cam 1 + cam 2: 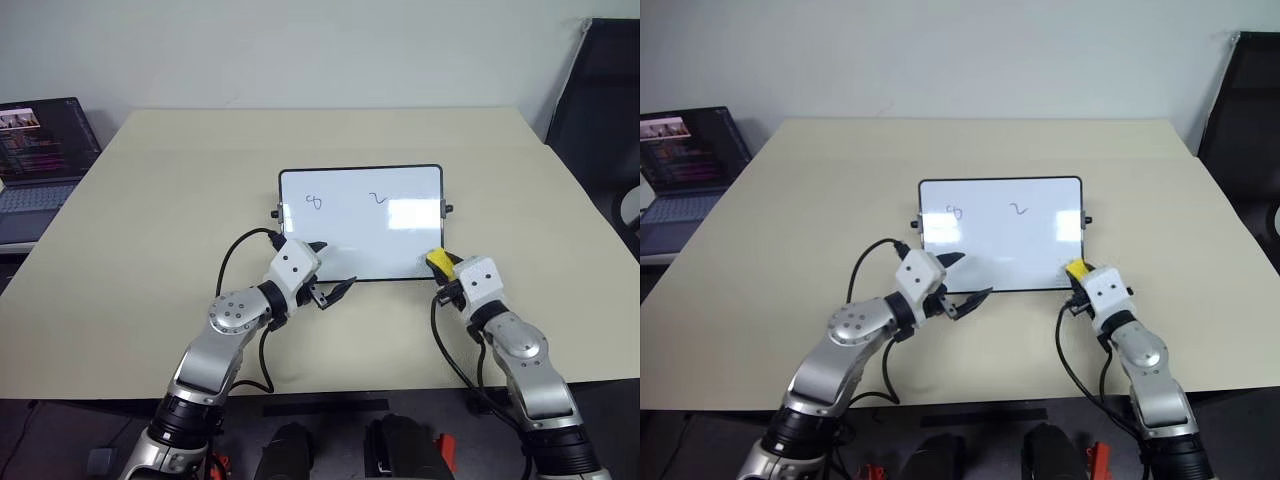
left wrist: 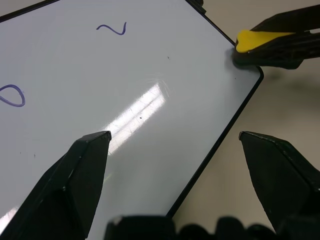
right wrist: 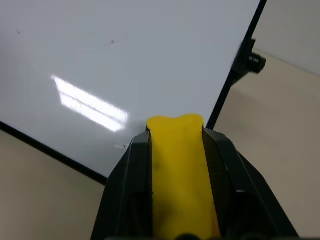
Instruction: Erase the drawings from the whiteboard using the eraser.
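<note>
At the table's (image 1: pixel 150 230) far left edge stands a dark laptop (image 1: pixel 40 160), and nearer the middle the left gripper (image 1: pixel 325 270) hangs with its fingers spread wide and empty over the near left corner of the whiteboard (image 1: pixel 361 240), one finger over the white surface and the other past the near frame. The board stands propped up at the table's centre with two of the drawings (image 1: pixel 315 202) visible, a loop towards its left and a wave near its middle by a bright glare patch. At the board's near right corner the right gripper (image 1: pixel 441 266) is clamped tight on the yellow eraser (image 1: pixel 438 262), whose tip pokes out between the black fingers at the frame's edge.
</note>
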Robot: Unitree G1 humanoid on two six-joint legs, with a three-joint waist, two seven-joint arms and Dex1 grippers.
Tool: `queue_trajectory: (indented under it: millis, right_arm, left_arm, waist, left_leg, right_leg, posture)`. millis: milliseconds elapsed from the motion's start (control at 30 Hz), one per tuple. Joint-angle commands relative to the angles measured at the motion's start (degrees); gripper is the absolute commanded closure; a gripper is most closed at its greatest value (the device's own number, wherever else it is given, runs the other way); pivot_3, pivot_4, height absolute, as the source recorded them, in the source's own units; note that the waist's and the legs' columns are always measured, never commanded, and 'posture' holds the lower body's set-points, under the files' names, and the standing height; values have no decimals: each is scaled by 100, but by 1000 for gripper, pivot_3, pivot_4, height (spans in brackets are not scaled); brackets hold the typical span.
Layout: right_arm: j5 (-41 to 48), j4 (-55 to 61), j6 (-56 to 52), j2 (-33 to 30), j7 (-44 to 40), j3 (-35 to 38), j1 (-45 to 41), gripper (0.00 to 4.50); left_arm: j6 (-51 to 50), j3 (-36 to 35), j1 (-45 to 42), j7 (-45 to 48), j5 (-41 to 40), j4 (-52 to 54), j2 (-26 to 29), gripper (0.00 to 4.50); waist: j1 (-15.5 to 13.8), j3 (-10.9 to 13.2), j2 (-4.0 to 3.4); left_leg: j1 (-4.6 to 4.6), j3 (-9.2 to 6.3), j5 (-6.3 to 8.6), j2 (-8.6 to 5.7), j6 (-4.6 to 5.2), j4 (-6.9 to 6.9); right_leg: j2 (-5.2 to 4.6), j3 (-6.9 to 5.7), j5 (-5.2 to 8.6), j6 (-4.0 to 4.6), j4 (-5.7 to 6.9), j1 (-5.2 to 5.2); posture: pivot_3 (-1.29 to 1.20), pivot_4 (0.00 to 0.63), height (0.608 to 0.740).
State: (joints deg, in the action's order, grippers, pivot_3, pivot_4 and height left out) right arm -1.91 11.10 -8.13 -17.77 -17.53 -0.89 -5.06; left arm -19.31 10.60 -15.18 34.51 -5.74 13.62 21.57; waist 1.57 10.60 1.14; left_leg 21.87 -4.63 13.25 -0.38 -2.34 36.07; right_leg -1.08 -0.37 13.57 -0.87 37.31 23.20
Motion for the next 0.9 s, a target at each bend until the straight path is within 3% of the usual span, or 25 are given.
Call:
queue_trajectory:
  millis: [33, 433, 900]
  right_arm:
    - [190, 302, 114, -6, -53, 129, -98, 3394]
    - [191, 155, 195, 2, -97, 116, -259, 3394]
    - [187, -570, 518, 230, -196, -160, -1205, 3394]
  left_arm:
    - [104, -38, -59, 50, -92, 171, -20, 0]
    - [59, -26, -75, 170, -192, 242, -56, 0]
    - [312, -315, -265, -904, 449, -70, -189, 0]
  waist:
    - [-3, 0, 0]
    - [-5, 0, 0]
    - [0, 0, 0]
  left_leg:
    - [0, -1, 0, 0, 0, -1]
    - [2, 0, 0, -1, 0, -1]
    - [1, 0, 0, -2, 0, -2]
  right_leg:
    - [0, -1, 0, 0, 0, 0]
    - [0, -2, 0, 0, -5, 0]
    - [2, -1, 0, 0, -4, 1]
  posture:
    - [0, 150, 740]
    - [0, 150, 740]
    - [0, 150, 740]
